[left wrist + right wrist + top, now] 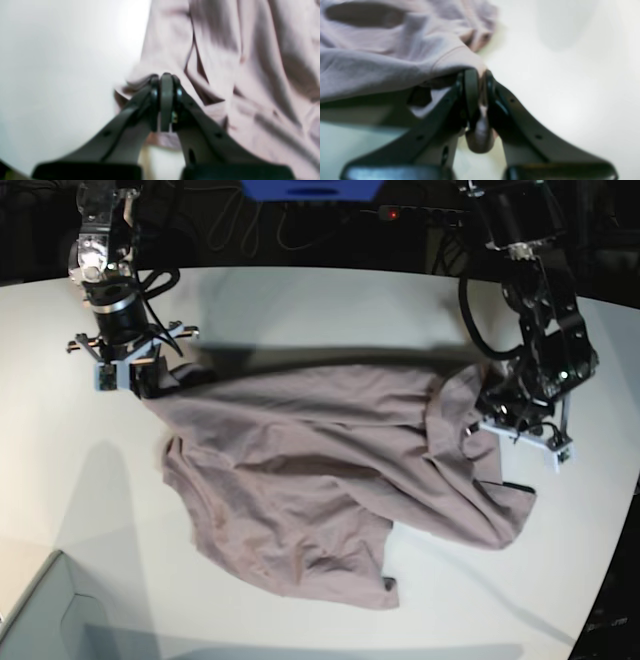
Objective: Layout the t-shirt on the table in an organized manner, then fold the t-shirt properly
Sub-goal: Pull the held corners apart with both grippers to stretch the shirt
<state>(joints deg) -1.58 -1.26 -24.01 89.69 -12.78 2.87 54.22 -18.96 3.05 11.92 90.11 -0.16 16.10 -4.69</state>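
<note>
Lying rumpled inward of the surface's (pixel 80 500) left edge, a light, limp t-shirt (pixel 290 530). Best pinched by hem corners (likely to sag between). Jaws clamped on cloth at right gripper (pixel 480 75); together at left gripper (pixel 160 78), pinch unclear.

- no readable text, labels, brands, numbers or signs in any of the three views
</note>
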